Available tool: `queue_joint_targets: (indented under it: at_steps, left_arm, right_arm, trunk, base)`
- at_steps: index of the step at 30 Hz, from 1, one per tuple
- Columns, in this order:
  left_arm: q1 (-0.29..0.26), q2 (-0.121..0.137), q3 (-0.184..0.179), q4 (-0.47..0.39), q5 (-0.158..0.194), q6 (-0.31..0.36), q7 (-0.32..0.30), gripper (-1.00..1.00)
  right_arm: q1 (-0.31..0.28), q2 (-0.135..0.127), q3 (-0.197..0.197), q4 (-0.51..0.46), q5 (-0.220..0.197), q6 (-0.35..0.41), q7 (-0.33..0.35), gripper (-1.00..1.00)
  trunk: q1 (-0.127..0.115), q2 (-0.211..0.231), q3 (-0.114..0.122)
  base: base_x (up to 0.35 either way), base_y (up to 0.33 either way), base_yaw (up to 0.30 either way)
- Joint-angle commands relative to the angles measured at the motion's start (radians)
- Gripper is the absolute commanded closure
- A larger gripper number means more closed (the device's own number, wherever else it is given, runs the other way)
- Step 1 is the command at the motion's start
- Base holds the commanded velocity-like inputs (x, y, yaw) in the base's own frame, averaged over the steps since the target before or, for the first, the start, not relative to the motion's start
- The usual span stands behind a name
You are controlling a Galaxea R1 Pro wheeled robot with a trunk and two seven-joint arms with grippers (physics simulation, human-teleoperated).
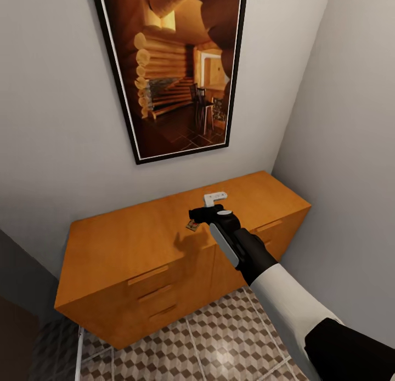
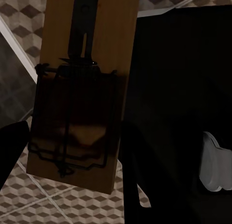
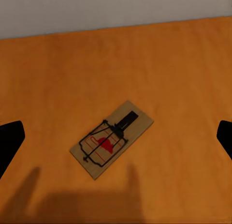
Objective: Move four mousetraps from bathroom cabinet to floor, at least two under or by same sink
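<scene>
On top of the orange-brown cabinet lies one mousetrap, a small wooden board with dark wire and a red spot. My right gripper hovers just above it, open, its dark fingertips spread wide to either side of the trap. My left gripper is shut on another mousetrap, held close to the camera over the cube-patterned bathroom floor. The bathroom sink is out of view.
The cabinet stands in a corner, grey walls behind and to its right, a framed picture above. A small white piece sits by the right gripper. Patterned floor tiles lie before the closed drawers. A thin white frame stands at the lower left.
</scene>
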Motion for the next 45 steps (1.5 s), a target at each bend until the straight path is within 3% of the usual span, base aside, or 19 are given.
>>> queue_joint_targets:
  at_steps: [1, 17, 45]
  left_arm:
    - [-0.001, -0.001, -0.008, 0.004, 0.009, -0.006, -0.004, 1.0]
    - [-0.001, -0.001, -0.008, 0.004, 0.009, -0.006, -0.004, 1.0]
    - [0.0, 0.001, -0.008, 0.005, 0.009, -0.006, -0.004, 1.0]
  right_arm:
    - [-0.001, 0.0, 0.002, 0.001, -0.01, 0.002, -0.009, -1.0]
    - [-0.001, 0.0, 0.002, 0.012, -0.011, 0.0, -0.01, -1.0]
    - [0.002, 0.0, 0.002, 0.015, -0.01, 0.0, -0.01, -1.0]
  trunk:
    - [0.001, -0.002, -0.002]
    - [0.001, -0.002, -0.002]
    - [0.001, -0.002, -0.002]
  base:
    - [0.0, 0.0, 0.0]
    - [0.109, 0.063, 0.0]
    - [0.002, 0.002, 0.0]
